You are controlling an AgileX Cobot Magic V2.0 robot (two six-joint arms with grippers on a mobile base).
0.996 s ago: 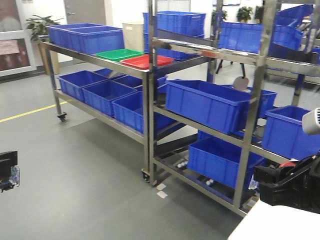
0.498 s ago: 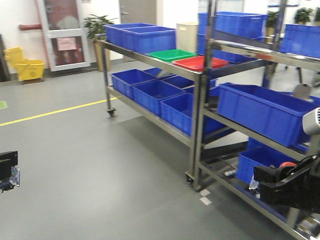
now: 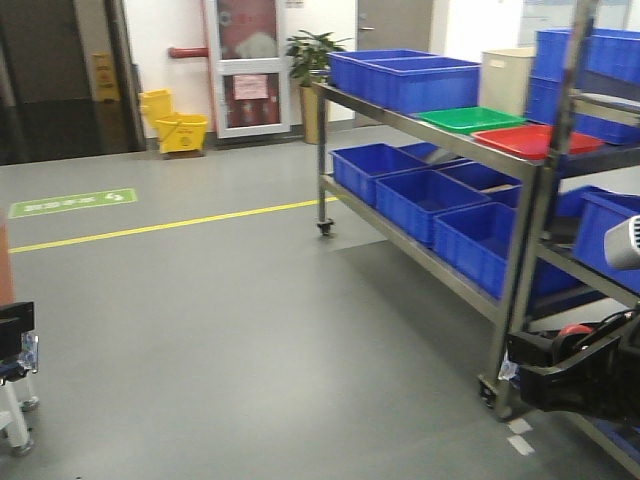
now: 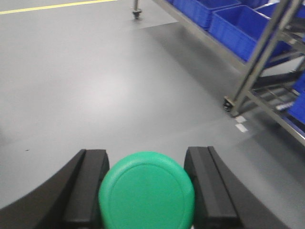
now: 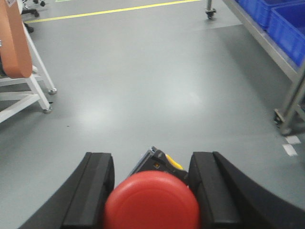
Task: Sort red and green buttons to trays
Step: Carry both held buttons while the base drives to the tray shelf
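buttons held: we clamp green button [image 4: 147, 193] w/ left gripper [image 4: 147, 164], red button [image 5: 151, 202] w/ right gripper [image 5: 151, 167]; green tray [image 3: 470, 119] & red tray [image 3: 535, 140] on rack [image 3: 420, 124].

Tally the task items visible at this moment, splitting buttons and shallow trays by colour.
Green button: 1, between the fingers of the left gripper
Red button: 1, between the fingers of the right gripper
Green tray: 1, on the rack's top shelf
Red tray: 1, beside the green tray
Total: 4
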